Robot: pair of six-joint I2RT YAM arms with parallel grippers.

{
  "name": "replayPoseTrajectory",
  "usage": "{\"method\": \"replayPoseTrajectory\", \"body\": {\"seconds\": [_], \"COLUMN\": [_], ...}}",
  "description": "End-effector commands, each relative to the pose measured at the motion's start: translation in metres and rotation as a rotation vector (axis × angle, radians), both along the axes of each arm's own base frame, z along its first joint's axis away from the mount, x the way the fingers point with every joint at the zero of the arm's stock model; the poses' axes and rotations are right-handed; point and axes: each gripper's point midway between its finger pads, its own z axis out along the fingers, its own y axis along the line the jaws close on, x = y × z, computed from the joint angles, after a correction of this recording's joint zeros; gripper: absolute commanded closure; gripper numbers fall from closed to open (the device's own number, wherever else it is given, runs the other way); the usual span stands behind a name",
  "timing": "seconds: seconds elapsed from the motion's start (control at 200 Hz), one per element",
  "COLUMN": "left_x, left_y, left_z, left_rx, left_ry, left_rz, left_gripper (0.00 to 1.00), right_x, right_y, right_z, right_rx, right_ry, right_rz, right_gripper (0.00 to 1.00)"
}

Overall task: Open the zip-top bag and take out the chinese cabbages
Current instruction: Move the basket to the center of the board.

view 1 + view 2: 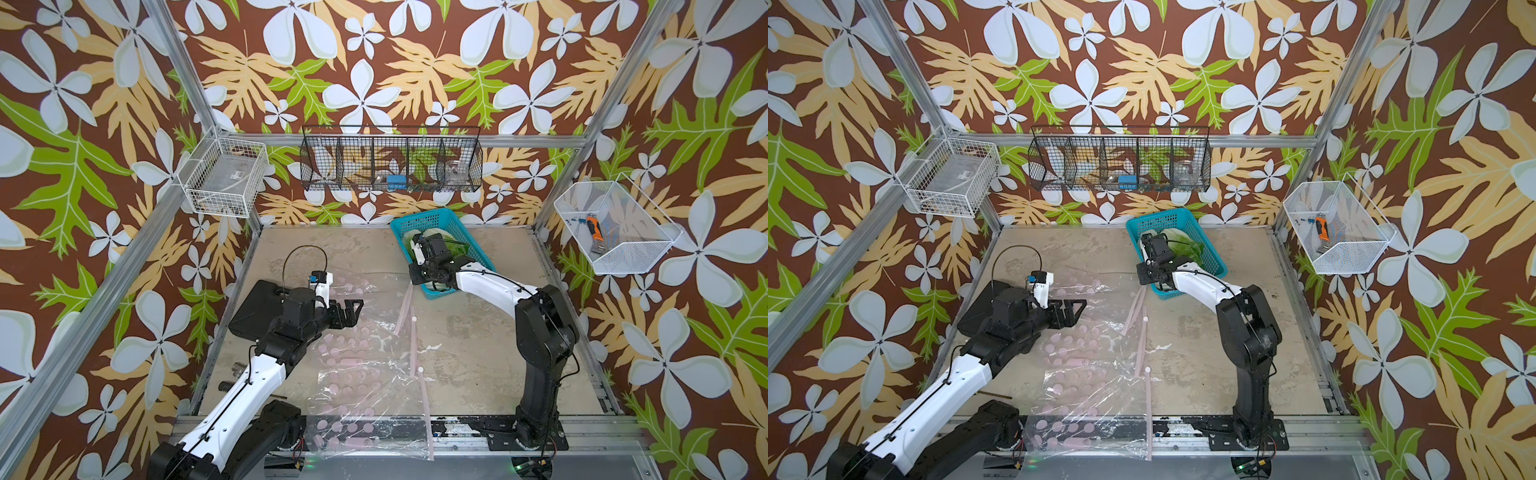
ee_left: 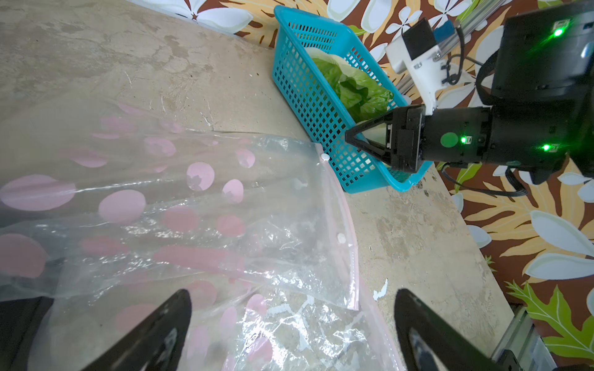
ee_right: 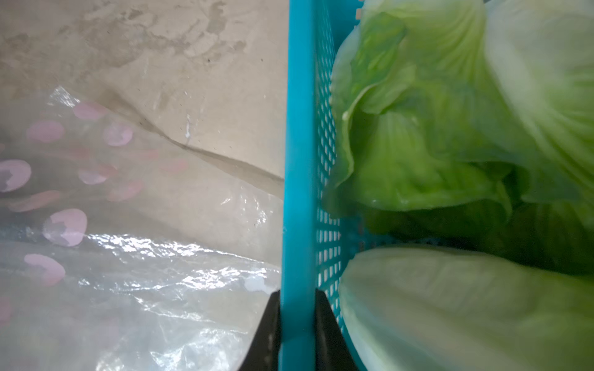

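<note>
Right wrist view: right gripper (image 3: 297,331) nearly closed, pinching side wall of turquoise basket (image 3: 299,128), one finger outside, one inside; chinese cabbages (image 3: 434,144) lie inside basket. Top views hide pinch behind wrist. Left wrist view: left gripper (image 2: 292,302) spread wide, holding nothing, above clear pink-dotted zip-top bag (image 2: 199,244), crumpled on desk. Both top views: stained beige desk (image 1: 478,332), bag overhanging front edge, floral-print walls (image 1: 374,62), wire baskets (image 1: 390,162) hung on walls.

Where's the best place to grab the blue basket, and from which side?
Grip the basket by its thin upright side wall facing the bag, coming down from above, one finger inside, one outside, as the right pincer does. The cabbages crowd the middle.
</note>
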Motion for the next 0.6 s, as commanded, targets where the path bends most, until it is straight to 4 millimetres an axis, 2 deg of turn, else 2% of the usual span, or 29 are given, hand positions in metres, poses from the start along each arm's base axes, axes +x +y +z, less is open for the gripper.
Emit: {"method": "replayPoseTrajectory", "body": {"seconds": [0.0, 0.115, 0.23, 0.315, 0.405, 0.495, 0.55, 0.595], "left_x": [0.002, 0.004, 0.004, 0.002, -0.003, -0.014, -0.024, -0.035], "left_y": [0.004, 0.009, 0.016, 0.022, 0.032, 0.047, 0.059, 0.072], "left_z": [0.001, 0.004, 0.013, 0.023, 0.041, 0.069, 0.085, 0.097], "left_rx": [0.014, 0.025, 0.03, 0.021, -0.004, -0.053, -0.091, -0.137], "left_ry": [-0.01, -0.029, -0.074, -0.129, -0.229, -0.388, -0.507, -0.597], "left_rz": [0.021, 0.045, 0.084, 0.117, 0.166, 0.23, 0.28, 0.34], "left_gripper": [0.0, 0.0, 0.0, 0.0, 0.0, 0.0, 0.0, 0.0], "right_x": [0.011, 0.006, -0.013, -0.033, -0.057, -0.084, -0.104, -0.122], "right_y": [0.026, 0.014, -0.012, -0.039, -0.082, -0.136, -0.173, -0.194], "right_z": [0.034, 0.065, 0.096, 0.116, 0.137, 0.155, 0.159, 0.157], "right_rx": [0.089, 0.049, -0.009, -0.044, -0.02, 0.019, 0.03, 0.013], "right_ry": [-0.088, -0.163, -0.25, -0.308, -0.391, -0.56, -0.679, -0.773], "right_rz": [0.047, 0.027, 0.019, -0.002, -0.063, -0.166, -0.246, -0.269], "right_gripper": [0.54, 0.41, 0.38, 0.37, 0.36, 0.36, 0.32, 0.27]}}
